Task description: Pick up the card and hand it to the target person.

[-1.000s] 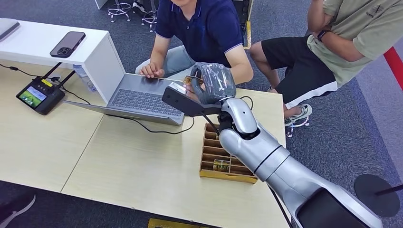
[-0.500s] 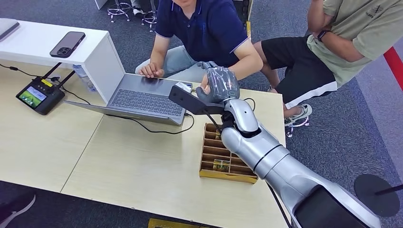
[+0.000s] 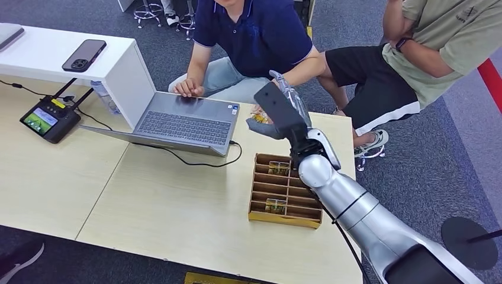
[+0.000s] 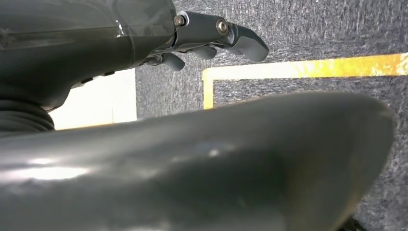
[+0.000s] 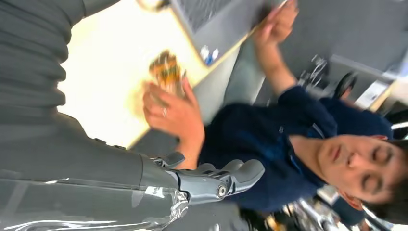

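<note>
Card in the person's hand, my right hand bare.
I see right hand fingers apart beside person's hand pinching card above bench; left hand fingers extended, holding nothing.

floor: grey carpet, red strip at its far right, yellow line | tabletop: pale wood, seamed, laptop on it | white shelf unit just left of laptop | round black base on carpet, right of tabletop | chair legs beyond shelf unit
</note>
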`<action>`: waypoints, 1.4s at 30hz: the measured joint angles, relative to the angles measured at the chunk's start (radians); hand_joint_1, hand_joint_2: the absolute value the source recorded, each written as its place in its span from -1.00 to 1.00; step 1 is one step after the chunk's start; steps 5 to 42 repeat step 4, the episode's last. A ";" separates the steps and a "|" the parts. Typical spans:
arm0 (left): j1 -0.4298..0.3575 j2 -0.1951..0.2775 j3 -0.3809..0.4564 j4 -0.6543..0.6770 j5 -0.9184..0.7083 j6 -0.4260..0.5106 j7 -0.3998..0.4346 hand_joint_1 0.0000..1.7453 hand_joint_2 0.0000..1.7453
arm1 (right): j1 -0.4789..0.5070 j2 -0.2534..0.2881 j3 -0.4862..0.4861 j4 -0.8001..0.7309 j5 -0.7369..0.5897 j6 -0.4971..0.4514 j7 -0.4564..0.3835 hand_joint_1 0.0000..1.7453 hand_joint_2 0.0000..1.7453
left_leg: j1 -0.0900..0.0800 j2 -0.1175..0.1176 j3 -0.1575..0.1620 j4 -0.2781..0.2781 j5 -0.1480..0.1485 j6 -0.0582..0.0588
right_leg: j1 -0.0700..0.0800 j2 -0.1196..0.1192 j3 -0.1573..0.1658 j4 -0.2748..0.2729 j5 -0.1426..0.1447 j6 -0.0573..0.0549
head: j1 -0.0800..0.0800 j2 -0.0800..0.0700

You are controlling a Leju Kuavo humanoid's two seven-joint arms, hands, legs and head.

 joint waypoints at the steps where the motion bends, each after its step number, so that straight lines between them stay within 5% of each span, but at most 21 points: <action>1: 0.001 0.000 0.000 0.000 0.009 0.002 -0.002 -1.00 -1.00 | 0.025 -0.023 -0.014 -0.041 -0.061 0.010 -0.018 -1.00 1.00 | 0.000 0.000 0.000 0.000 0.000 0.000 | 0.000 0.000 0.000 0.000 0.000 0.000 | 0.000 0.000; 4: 0.006 0.001 0.001 0.000 0.027 0.009 -0.007 -1.00 -1.00 | 0.100 -0.087 -0.054 -0.151 -0.184 0.031 -0.063 -1.00 1.00 | 0.000 0.000 0.000 0.000 0.000 0.000 | 0.000 0.000 0.000 0.000 0.000 0.000 | 0.000 0.000; 42: 0.006 0.001 0.001 0.000 0.027 0.009 -0.007 -1.00 -1.00 | 0.100 -0.087 -0.054 -0.151 -0.184 0.031 -0.063 -1.00 1.00 | 0.000 0.000 0.000 0.000 0.000 0.000 | 0.000 0.000 0.000 0.000 0.000 0.000 | 0.000 0.000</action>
